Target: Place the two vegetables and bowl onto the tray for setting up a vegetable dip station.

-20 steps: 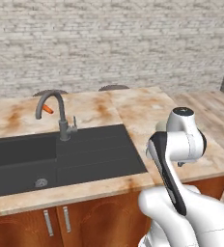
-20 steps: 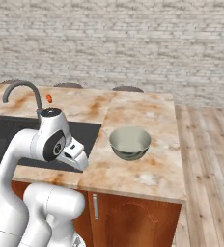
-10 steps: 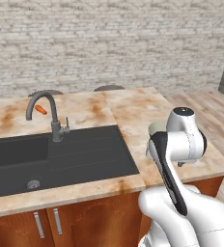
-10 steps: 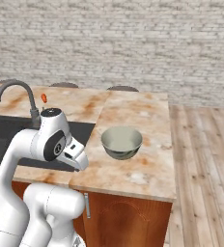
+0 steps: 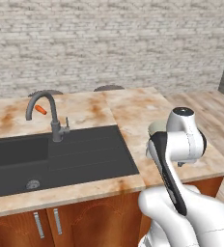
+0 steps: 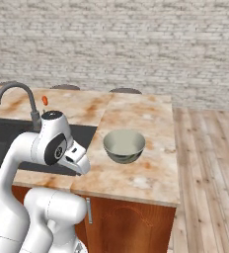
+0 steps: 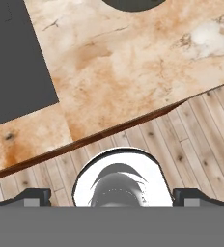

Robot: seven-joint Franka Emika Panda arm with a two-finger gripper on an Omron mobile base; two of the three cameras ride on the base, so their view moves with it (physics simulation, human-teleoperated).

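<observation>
Bowl [image 6: 124, 146] sits upright on the table [image 6: 151, 123] right of the sink [image 5: 61, 157], nothing near it; carrot [image 5: 39, 110] lies far back by the faucet [image 5: 49, 116]. Likely step: reach for the bowl. Better to come down over one rim wall than span its full width. Gripper [image 7: 111, 195] hangs off the table edge, fingers spread fully, holding and touching nothing.

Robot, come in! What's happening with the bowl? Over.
Gripper open, empty. Round pale grey-green bowl upright on marble counter, right of dark sink. Path clear.
</observation>
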